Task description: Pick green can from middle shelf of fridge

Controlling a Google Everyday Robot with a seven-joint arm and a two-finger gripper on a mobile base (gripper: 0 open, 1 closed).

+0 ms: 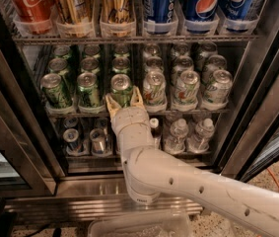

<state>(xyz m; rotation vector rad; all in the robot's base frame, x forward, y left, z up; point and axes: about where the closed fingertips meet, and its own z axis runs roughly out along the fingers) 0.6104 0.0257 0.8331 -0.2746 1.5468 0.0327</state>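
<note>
The fridge (257, 107) stands open in the camera view. Its middle shelf (188, 111) holds green cans on the left and whitish cans on the right. My gripper (123, 99) is at the front of that shelf, in the third lane from the left. It is open, with one finger on each side of the lower part of the front green can (122, 87). The can stands upright on the shelf. My white arm (178, 181) reaches in from the lower right.
Two more green cans (88, 89) stand left of the gripper and whitish cans (154, 89) right of it. Red, gold and blue cans fill the rack above (129, 37). Small cans (73, 139) and bottles (177, 133) stand below. The dark door frame (16, 127) is on the left.
</note>
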